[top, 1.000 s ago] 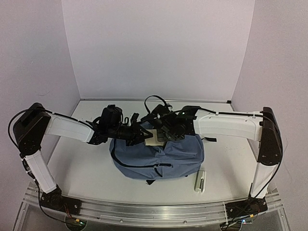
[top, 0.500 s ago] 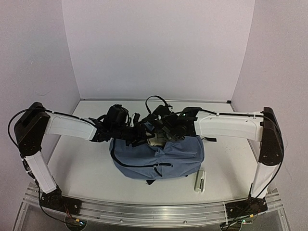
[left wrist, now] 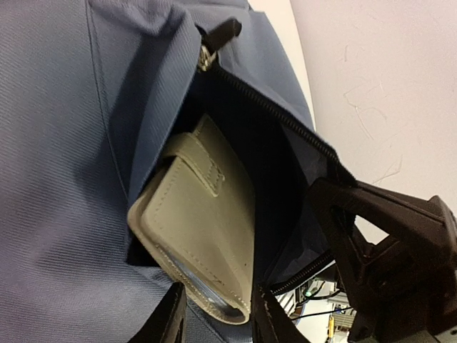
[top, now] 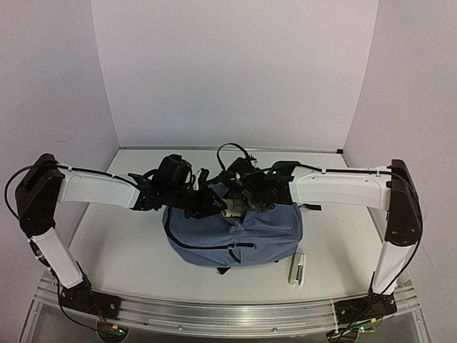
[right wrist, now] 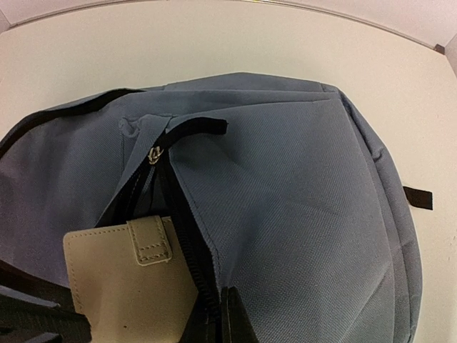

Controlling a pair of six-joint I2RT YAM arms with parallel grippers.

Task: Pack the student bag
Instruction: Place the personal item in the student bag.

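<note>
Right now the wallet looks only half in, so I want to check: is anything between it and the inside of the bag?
Nothing visible. The wallet sits in the bag's open zipper mouth, with the left pincer at its outer end. Only dark lining shows past it, though the depths are too dark to judge.

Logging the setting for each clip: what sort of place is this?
Probably a lab recording booth: plain pale walls box in a white table, with two robot arms on an aluminium rail at its near edge.
</note>
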